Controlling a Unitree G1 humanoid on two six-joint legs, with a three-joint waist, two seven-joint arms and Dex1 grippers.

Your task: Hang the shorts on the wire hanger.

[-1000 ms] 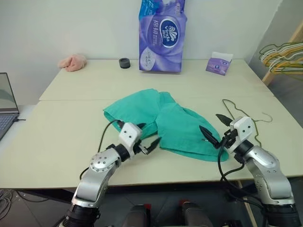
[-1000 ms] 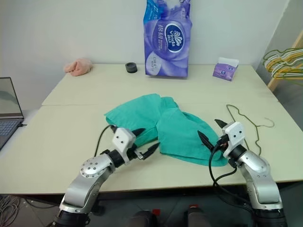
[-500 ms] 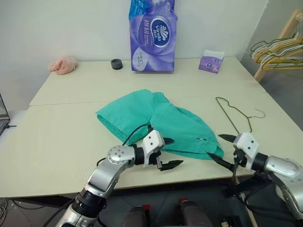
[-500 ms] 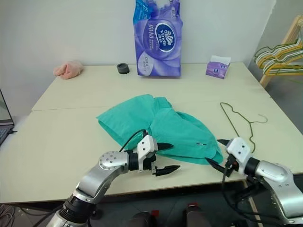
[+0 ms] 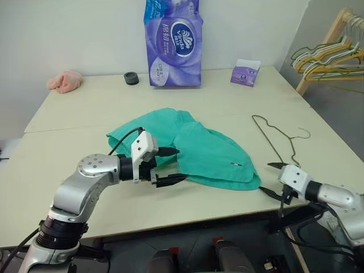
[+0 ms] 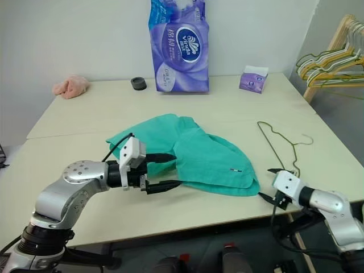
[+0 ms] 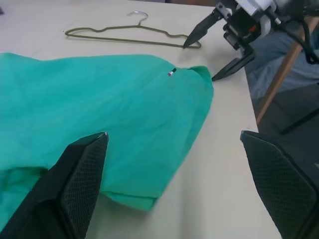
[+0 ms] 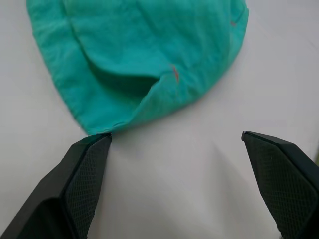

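Left gripper (image 5: 169,166) has risen over the shorts (image 5: 199,149); right gripper (image 5: 274,179) has dropped to their corner. Both released, empty. Hanger (image 5: 277,138) untouched

We see a pale table (image 5: 85,108) with a tall purple tissue pack (image 5: 173,42) standing at its far edge — a small black ring (image 5: 131,78) just beside it. A pink cloth (image 5: 63,81) lies far left, a small purple packet (image 5: 243,74) far right, and bunched hangers (image 5: 327,57) beyond the table.

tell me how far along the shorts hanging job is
Nothing is done yet. The shorts lie crumpled on the table, and the wire hanger lies flat beside them, apart. The left gripper hovers and the right gripper is down at the table, both open and empty at the cloth's edges. Grasping the shorts and hanging them remain.
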